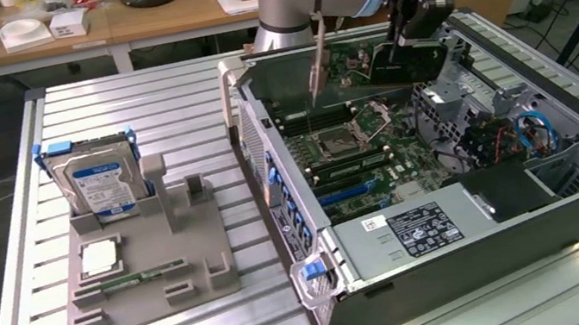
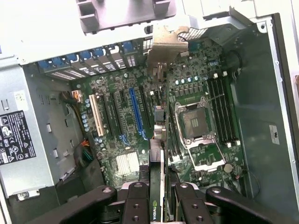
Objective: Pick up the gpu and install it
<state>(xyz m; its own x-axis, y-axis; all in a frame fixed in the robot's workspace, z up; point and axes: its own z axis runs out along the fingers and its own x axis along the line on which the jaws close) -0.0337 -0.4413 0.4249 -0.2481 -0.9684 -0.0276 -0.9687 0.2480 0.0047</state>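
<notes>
Currently on my remote screen, itemised:
1. Desk (image 1: pixel 140 99): slatted metal, carrying everything else.
2. Computer case (image 1: pixel 575 204): lying open side up along the desk's edge at the exterior view's right, motherboard (image 2: pixel 117 116) exposed.
3. Grey fixture (image 1: pixel 151 280): beside the case, toward the desk's edge at the exterior view's left.
4. Hard drive (image 1: pixel 101 185): silver with blue rails, upright at the fixture's far end.
5. gpu (image 1: pixel 405 65): raised on edge above the motherboard, at the case's far end.
6. fingers (image 2: pixel 136 205): drawn in narrow, clamping the gpu's two faces.
7. Memory stick (image 1: pixel 140 279): on its long edge in the fixture's near part.
</notes>
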